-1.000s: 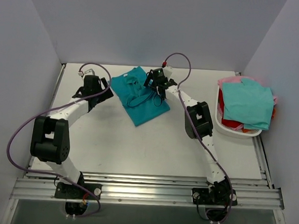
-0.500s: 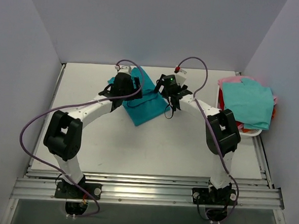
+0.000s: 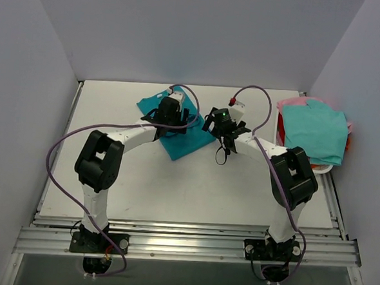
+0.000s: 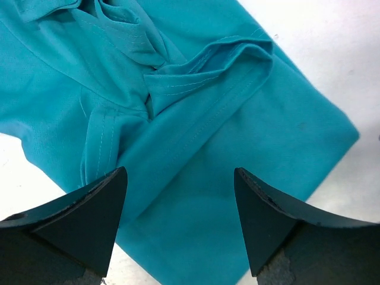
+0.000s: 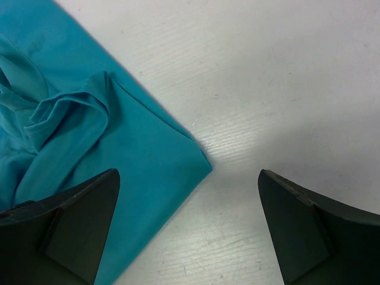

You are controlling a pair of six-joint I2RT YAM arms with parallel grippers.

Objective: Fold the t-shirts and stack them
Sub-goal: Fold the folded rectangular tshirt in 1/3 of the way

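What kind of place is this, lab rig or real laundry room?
Most likely a lab test cell: plain grey panels enclose a white table, two robot arms bolt to an aluminium rail, and a basket holds spare shirts.

No text, label, brand, number or sign can be read in any view. The deep teal-blue cloth t-shirt (image 4: pixel 196 148), filling most of the left wrist view, shows only plain fabric and stitched seams.
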